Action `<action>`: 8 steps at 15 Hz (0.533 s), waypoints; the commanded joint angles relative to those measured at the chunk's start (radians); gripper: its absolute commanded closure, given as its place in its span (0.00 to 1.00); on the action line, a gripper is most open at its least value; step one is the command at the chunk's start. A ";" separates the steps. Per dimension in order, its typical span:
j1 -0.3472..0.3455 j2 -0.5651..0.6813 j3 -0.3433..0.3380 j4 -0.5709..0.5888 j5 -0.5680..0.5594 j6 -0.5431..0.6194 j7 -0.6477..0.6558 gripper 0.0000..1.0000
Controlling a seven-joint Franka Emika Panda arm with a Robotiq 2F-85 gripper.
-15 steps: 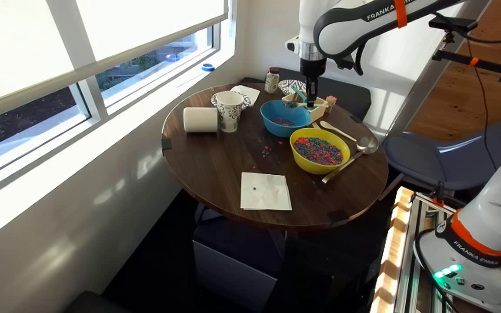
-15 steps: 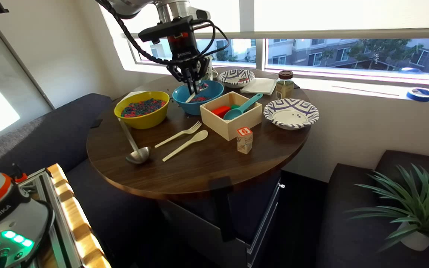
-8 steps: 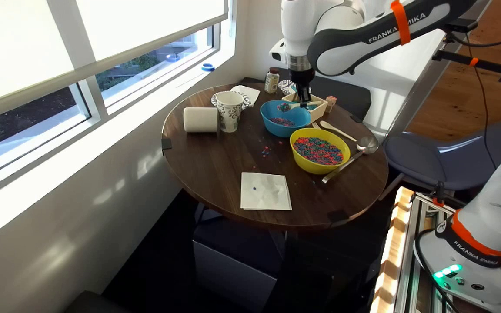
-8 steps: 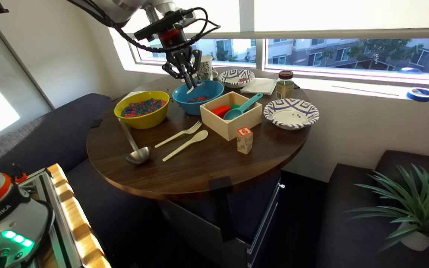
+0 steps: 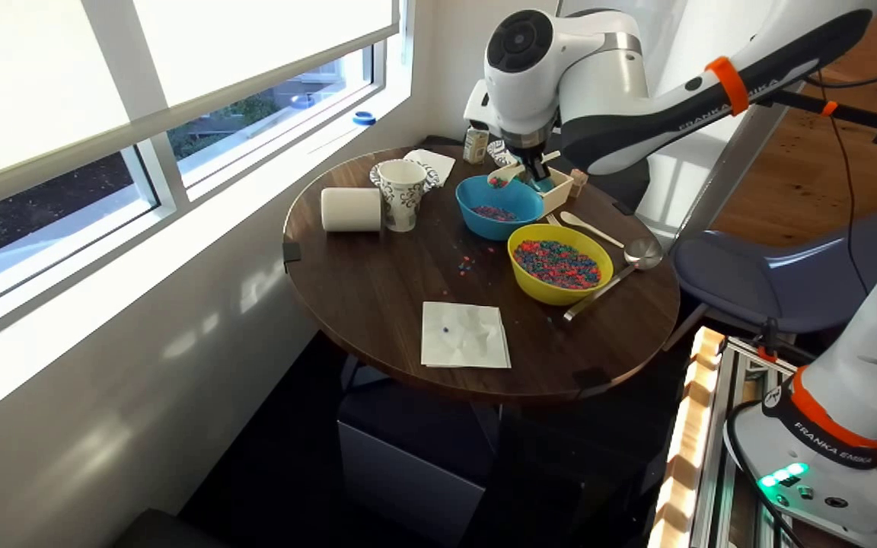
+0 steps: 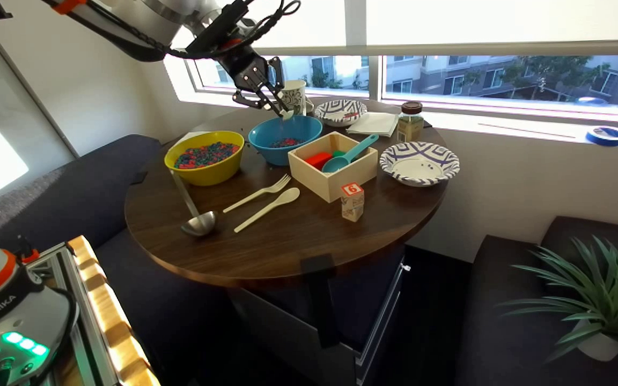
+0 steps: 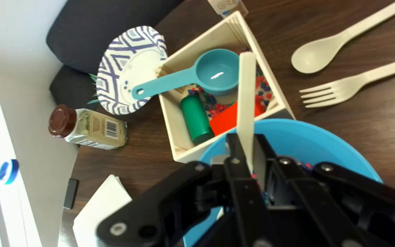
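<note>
My gripper [image 7: 246,141] is shut on the handle of a cream spoon [image 7: 247,92]. The handle sticks out past the fingertips in the wrist view. The gripper is tilted and stands above the blue bowl [image 5: 478,221], as it also shows in an exterior view [image 6: 286,111]. The bowl end of the spoon [image 5: 513,172] is tipped over the blue bowl, with some red and blue bits at its lip. In the wrist view the gripper hides that end. The blue bowl [image 6: 272,154] holds a shallow layer of the same bits. A yellow bowl [image 6: 212,175] beside it is much fuller.
A wooden box [image 6: 317,183] with a teal scoop [image 7: 218,70], a green cylinder [image 7: 196,118] and a red block stands against the blue bowl. A fork [image 6: 258,194], another spoon [image 6: 269,208], a ladle [image 6: 199,223], a jar [image 6: 410,122], a cup [image 5: 400,199] and patterned bowls [image 6: 419,163] lie around.
My gripper has tilted from upright to slanted, turning the spoon over the blue bowl. The spoon's bowl end shows fewer bits and more bare cream surface than before.
</note>
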 commanded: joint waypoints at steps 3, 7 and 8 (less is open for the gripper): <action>0.022 -0.084 0.030 -0.137 -0.236 -0.048 0.100 0.97; 0.025 -0.116 0.040 -0.183 -0.301 -0.089 0.123 0.97; 0.026 -0.122 0.041 -0.188 -0.297 -0.091 0.121 0.97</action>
